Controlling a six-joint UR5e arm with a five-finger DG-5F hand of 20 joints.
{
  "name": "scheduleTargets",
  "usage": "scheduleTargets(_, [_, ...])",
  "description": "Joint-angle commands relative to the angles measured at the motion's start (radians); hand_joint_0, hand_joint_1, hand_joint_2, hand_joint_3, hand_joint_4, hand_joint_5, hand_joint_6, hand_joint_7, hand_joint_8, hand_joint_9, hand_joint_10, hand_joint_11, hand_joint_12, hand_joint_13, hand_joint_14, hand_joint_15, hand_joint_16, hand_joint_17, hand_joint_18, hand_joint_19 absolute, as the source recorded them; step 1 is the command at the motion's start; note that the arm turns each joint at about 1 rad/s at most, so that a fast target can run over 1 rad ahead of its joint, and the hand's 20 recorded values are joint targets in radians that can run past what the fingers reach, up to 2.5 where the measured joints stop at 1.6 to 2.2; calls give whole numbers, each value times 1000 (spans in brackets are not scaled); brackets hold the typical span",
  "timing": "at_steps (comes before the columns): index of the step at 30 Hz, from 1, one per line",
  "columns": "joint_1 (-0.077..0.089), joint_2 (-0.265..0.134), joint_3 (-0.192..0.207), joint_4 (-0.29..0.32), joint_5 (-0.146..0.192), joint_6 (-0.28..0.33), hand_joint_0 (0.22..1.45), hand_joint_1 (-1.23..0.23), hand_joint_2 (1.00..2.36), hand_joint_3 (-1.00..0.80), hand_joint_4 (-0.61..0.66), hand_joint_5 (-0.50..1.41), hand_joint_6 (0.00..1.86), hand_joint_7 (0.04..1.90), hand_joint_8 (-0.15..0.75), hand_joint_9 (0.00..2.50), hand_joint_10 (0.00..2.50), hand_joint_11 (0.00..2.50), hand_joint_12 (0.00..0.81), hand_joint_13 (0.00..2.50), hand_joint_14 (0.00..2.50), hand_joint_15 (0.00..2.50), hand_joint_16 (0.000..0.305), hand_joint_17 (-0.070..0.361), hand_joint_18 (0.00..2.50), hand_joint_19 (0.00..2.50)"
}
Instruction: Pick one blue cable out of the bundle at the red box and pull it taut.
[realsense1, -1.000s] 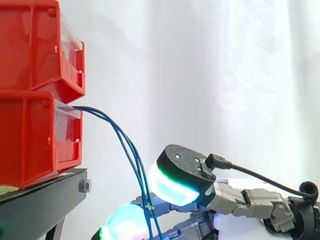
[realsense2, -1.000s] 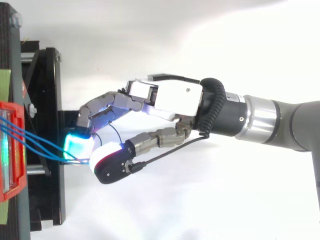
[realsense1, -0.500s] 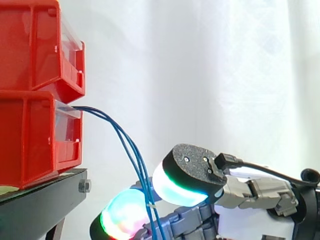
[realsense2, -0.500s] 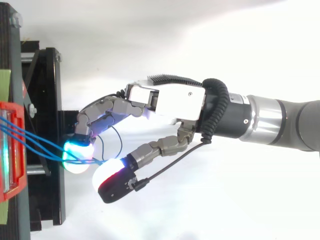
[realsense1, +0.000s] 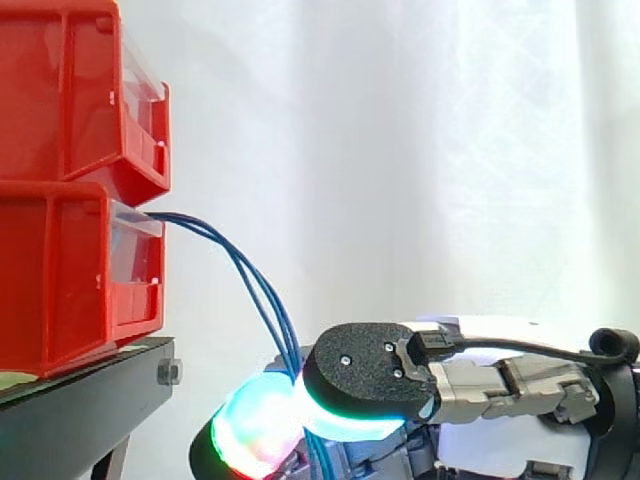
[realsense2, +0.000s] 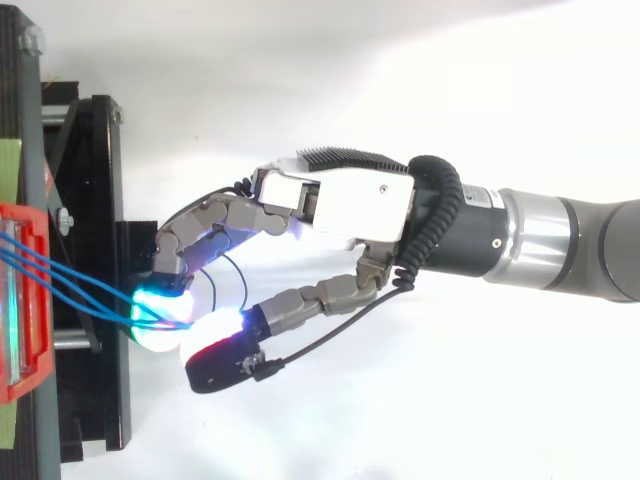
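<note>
Side view, from the left: two red bins (realsense1: 70, 270) sit stacked on a black stand (realsense1: 90, 395). The blue cables (realsense1: 195, 224) leave the lower bin's front and droop down to the right before the white curtain (realsense1: 450, 150), much as half a second ago. Low down they run in between a multicoloured fingertip (realsense1: 248, 438) and the thumb's black-backed pad (realsense1: 362, 372). Half a second ago that thumb pad stood higher, with a gap beside the fingertip; now it has dropped and presses against it, pinching the cables. How many strands are caught cannot be told. In the top view the hand (realsense2: 345, 200) reaches in from the right, fingers curled toward the stand, and the thumb has swung closer to the cyan fingertip (realsense2: 160, 310) where the cables end.
</note>
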Motion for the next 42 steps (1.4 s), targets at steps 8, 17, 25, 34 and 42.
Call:
scheduleTargets(8, [-1,0,0,-2,0,0,606,-766,1016,-128,87,-196,897,850,333,769,8,644,399,698,9,314,50,113,651,350])
scheduleTargets(17, [-4,0,0,-2,0,1,650,-862,1012,-285,59,-197,895,850,315,764,11,650,380,707,10,317,47,106,671,338])
scheduleTargets(25, [-4,34,0,-19,4,0,684,-904,1012,-319,24,-198,904,862,310,759,12,644,380,710,10,306,47,105,683,327])
scheduleTargets(34, [-4,83,0,-174,0,0,677,-958,1000,-500,57,-201,907,864,300,743,12,627,375,708,10,296,47,105,694,289])
scheduleTargets(42, [-4,88,0,-192,0,0,519,-858,1000,-500,106,-196,906,853,320,767,10,648,392,719,9,313,50,113,698,327])
